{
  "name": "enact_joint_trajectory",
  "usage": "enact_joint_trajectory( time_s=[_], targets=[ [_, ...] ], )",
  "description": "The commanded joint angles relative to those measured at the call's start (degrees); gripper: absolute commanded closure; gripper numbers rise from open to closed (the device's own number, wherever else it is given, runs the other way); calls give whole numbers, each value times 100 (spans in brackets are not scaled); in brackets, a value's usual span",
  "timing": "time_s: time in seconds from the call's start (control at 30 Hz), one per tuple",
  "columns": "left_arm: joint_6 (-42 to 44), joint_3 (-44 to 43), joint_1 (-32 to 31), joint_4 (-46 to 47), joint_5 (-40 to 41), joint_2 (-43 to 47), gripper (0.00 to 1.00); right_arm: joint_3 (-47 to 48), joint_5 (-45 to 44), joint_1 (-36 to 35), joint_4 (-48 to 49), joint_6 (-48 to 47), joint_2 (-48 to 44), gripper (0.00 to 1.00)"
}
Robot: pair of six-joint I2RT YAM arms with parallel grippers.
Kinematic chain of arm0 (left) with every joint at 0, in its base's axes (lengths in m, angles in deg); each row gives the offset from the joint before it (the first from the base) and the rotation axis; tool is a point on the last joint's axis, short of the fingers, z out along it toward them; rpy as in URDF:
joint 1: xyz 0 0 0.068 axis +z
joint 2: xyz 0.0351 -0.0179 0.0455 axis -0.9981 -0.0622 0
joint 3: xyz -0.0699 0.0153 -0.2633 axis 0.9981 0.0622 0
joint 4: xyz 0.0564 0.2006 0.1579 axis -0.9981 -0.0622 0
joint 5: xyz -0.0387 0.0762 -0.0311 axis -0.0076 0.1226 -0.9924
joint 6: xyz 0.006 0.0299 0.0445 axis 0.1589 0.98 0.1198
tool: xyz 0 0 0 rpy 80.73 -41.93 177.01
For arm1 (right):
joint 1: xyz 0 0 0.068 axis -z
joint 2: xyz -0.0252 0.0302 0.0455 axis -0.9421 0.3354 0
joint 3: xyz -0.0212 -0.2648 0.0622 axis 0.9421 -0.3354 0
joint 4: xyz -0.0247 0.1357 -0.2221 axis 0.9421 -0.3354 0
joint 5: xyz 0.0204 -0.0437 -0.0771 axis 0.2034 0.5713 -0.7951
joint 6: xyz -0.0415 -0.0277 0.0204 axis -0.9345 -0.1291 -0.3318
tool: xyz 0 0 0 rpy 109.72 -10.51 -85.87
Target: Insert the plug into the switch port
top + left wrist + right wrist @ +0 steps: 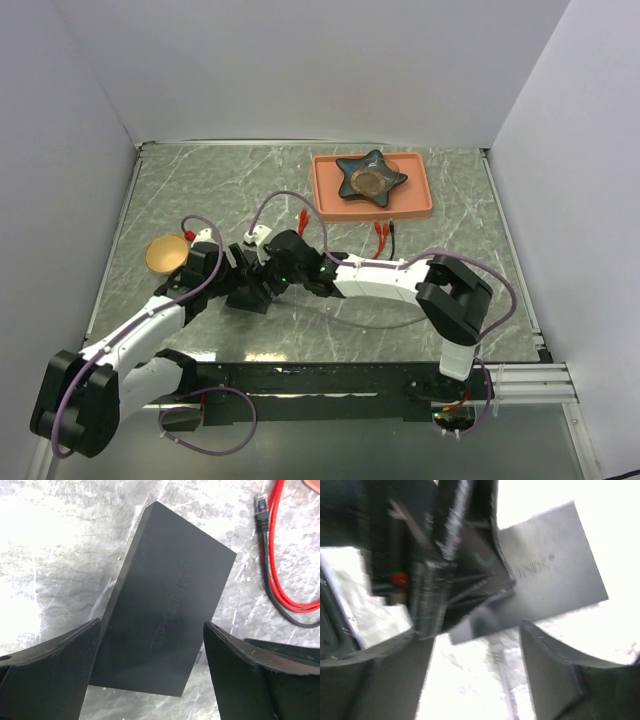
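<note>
The switch (pixel 170 605) is a flat matte-black box lying on the marble table. My left gripper (pixel 152 626) is open, one finger on each side of the switch's near end, not squeezing it. In the top view both grippers meet over the switch (pixel 250 300): left gripper (pixel 240 288), right gripper (pixel 283 264). The right wrist view is blurred. There the switch (pixel 555 575) looks grey, and a plug (pixel 496 652) on a pale cable meets its near edge. My right gripper (pixel 472 640) is open around that cable, holding nothing. Blur hides whether the plug is seated.
A red cable (pixel 272 575) and a black one with a loose plug (pixel 261 517) lie right of the switch. An orange tray (pixel 420 205) holds a dark star-shaped dish (pixel 371 178) at the back. A yellow-orange bowl (pixel 166 255) lies at the left.
</note>
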Motion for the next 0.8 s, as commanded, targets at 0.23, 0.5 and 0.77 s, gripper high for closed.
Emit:
enact_joint_trajectory(
  time_s=[0.23,0.5,0.77],
  targets=[
    [-137,-267,111,-636,209,964,11,-350,-989,68,-84,158,-1202,1],
    [-216,-355,111,-689,-195,1773,11,-200,-955,858,-461,825,-1378,1],
    [-348,-504,111,-935,-162,2213,11,-420,-1314,1360,-417,1353,-1563,1]
  ],
)
